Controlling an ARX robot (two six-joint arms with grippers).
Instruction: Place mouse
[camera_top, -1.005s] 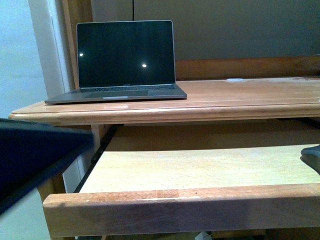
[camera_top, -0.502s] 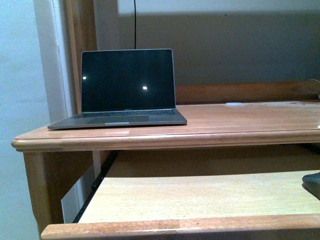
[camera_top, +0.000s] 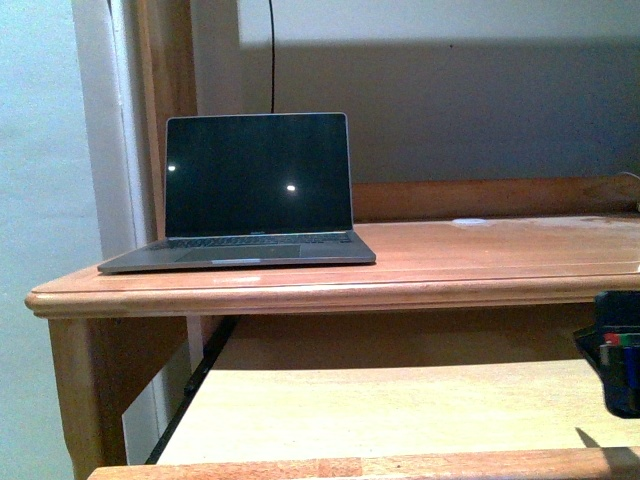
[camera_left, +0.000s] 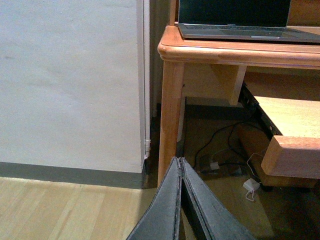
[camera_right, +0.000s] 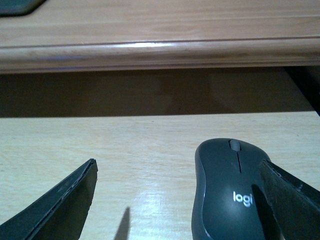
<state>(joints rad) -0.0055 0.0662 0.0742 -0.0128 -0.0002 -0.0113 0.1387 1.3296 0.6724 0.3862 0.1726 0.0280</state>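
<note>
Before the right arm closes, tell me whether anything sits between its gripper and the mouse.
Nothing visible does. The mouse lies on the pull-out tray inside the open right gripper, close beside one finger, with only bare wood toward the other.

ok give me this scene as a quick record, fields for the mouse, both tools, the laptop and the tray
mouse: dark grey, lying flat on the pull-out tray, logo up
pull-out tray: light wood, drawn out below the desk top
right tool: open, straddling the mouse, not closed on it
left tool: shut, empty, out by the desk leg, above the floor
laptop: open, screen dark, on the desk top
</note>
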